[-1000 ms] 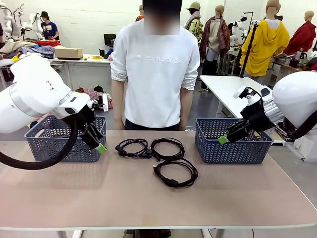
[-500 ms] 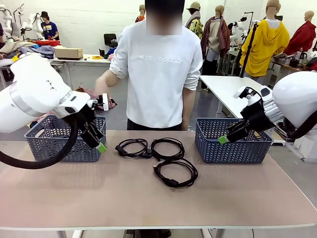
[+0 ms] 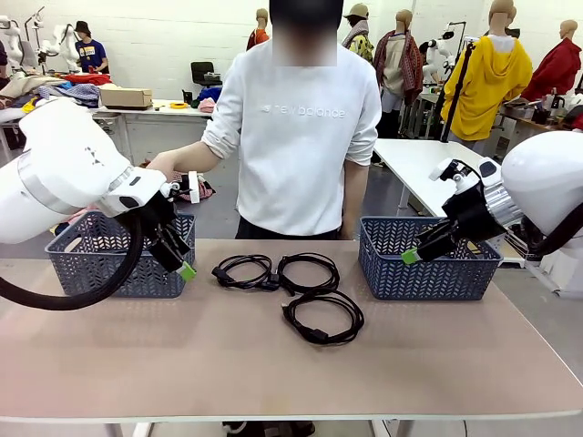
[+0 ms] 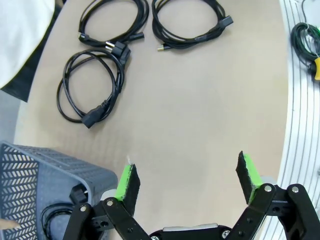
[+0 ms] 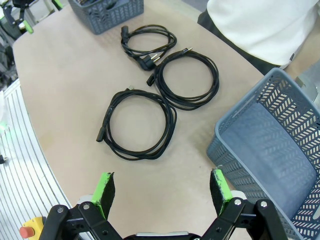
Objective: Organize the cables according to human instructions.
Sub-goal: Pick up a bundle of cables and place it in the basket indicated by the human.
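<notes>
Three coiled black cables lie mid-table: one on the left (image 3: 241,271), one beside it (image 3: 308,271), one nearer me (image 3: 323,317). From the left wrist they show as a close coil (image 4: 90,92) and two farther ones (image 4: 115,22) (image 4: 187,25). A further cable (image 4: 57,212) lies inside the left basket (image 4: 35,175). My left gripper (image 3: 180,264) (image 4: 187,182) hangs open and empty by that basket's front corner. The right gripper (image 3: 412,255) (image 5: 162,190) is open and empty beside the right basket (image 3: 428,264), with the coils (image 5: 140,125) (image 5: 187,80) (image 5: 147,42) ahead of it.
The right basket (image 5: 270,150) has nothing in it. A person in a white sweatshirt (image 3: 291,137) stands at the far edge, one hand (image 3: 162,164) stretched out over the left basket's (image 3: 118,259) side. The table's near half is bare.
The person has swung an arm out toward picture left, above the left basket. Both arms and all the cables are still.
</notes>
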Action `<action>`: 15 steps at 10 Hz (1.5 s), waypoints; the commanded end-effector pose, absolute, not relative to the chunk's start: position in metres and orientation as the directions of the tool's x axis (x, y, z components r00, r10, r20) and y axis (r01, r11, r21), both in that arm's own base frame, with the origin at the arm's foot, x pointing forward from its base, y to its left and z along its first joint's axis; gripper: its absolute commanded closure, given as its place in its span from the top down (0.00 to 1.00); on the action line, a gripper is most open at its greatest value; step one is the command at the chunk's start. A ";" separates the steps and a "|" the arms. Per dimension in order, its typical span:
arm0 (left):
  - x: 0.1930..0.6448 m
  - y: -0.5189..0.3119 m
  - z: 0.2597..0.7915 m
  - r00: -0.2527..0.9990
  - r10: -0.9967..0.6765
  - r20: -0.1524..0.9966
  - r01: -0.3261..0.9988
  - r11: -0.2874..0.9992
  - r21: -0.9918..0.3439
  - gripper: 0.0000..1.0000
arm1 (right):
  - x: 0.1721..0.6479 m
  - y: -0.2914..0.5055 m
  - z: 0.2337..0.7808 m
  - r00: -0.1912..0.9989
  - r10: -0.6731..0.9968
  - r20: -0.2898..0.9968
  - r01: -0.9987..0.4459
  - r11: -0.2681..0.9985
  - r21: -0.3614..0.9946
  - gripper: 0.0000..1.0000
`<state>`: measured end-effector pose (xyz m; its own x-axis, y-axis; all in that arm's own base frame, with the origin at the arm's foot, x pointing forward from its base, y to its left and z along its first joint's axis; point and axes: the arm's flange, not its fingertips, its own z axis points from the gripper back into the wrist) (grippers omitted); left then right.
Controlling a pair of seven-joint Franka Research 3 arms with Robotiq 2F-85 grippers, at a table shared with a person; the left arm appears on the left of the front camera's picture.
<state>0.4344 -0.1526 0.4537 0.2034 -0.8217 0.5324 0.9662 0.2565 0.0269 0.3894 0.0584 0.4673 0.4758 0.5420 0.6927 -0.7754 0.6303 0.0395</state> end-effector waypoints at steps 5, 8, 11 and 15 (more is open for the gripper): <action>0.437 -0.153 0.454 0.204 -0.821 0.533 0.966 0.257 0.026 1.00 | 0.392 0.058 0.466 0.460 0.533 0.710 -0.784 0.619 0.043 1.00; 0.447 -0.164 0.458 0.186 -0.853 0.488 0.969 0.241 0.052 1.00 | 0.392 0.058 0.466 0.460 0.533 0.710 -0.784 0.619 0.043 1.00; 0.503 -0.204 0.465 0.100 -0.940 0.327 0.982 0.147 0.122 1.00 | 0.392 0.058 0.466 0.460 0.533 0.710 -0.784 0.619 0.043 1.00; 0.569 -0.255 0.451 0.013 -0.982 0.186 0.994 0.033 0.102 1.00 | 0.392 0.058 0.466 0.460 0.533 0.710 -0.784 0.619 0.043 1.00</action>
